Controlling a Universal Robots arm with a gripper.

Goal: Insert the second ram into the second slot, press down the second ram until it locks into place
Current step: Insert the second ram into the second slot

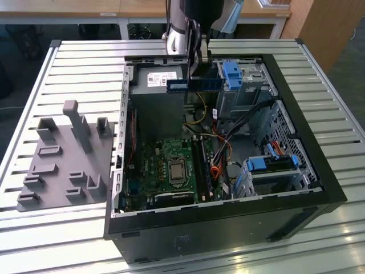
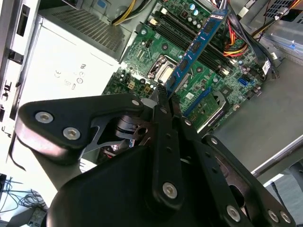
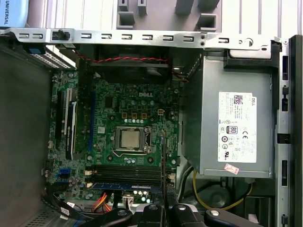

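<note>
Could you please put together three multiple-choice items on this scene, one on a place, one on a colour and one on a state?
1. Where does the grey fixture lie relative to the computer case?
A) inside it
B) on the table, at the exterior view's left of it
C) leaning on its far wall

2. What colour is the second ram?
A) blue
B) red
C) yellow

3. What is the state of the gripper?
A) open and empty
B) shut on a cable
C) shut on the second ram

Answers:
1 B: the fixture rests on the slatted table beside the case.
2 A: the stick's board is blue in the exterior view and the second wrist view.
3 C: in the exterior view the fingers pinch the stick near its middle, above the open case.
</note>
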